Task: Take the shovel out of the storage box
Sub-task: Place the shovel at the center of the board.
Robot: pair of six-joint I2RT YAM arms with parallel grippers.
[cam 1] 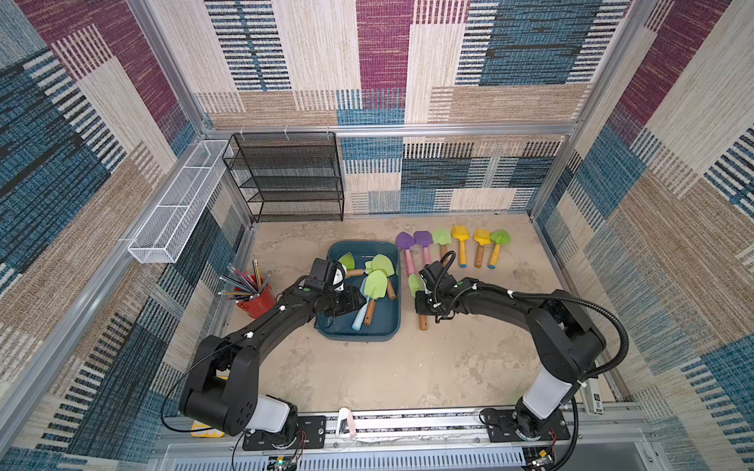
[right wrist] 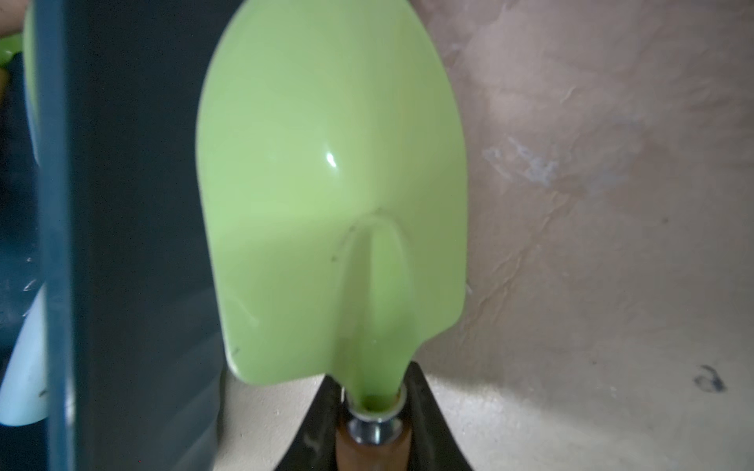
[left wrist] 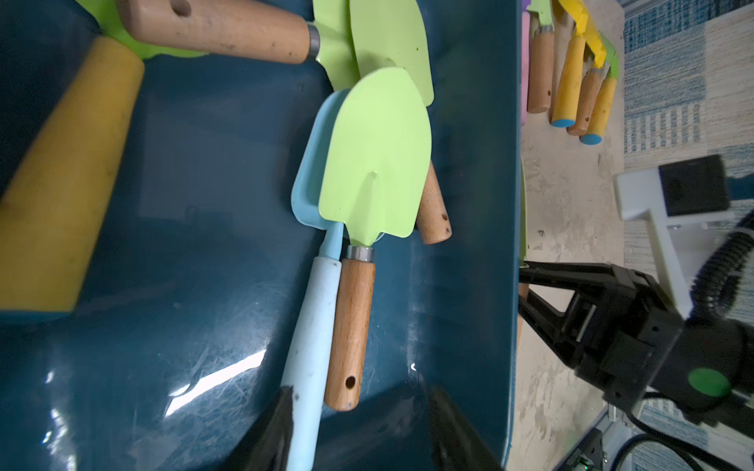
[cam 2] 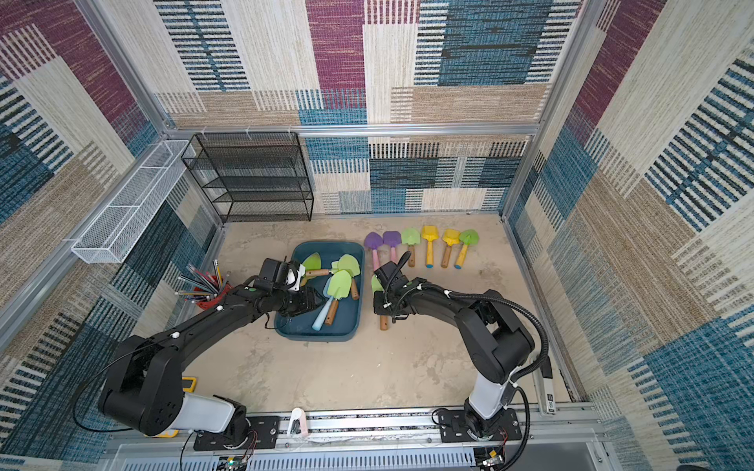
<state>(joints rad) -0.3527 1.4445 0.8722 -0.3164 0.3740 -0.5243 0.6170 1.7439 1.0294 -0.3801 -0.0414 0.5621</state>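
beige worktop [cam 1: 449,367]: right claw [right wrist: 372,401] clamps green shovel [right wrist: 326,183] just beside storage box [cam 1: 347,326]; left claw [left wrist: 363,407], jaws apart, over boxed shovels [left wrist: 375,163].

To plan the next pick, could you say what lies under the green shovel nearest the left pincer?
A light-blue shovel and another's wooden handle; the green blade covers most of the blue blade.

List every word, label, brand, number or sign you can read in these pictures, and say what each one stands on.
No text can be read anywhere.
White tag, in a top view: dark print, too small to read.
Dark scribble on the tabletop, right wrist view: no clear letter or number.
Storage box and green shovel: no writing seen.
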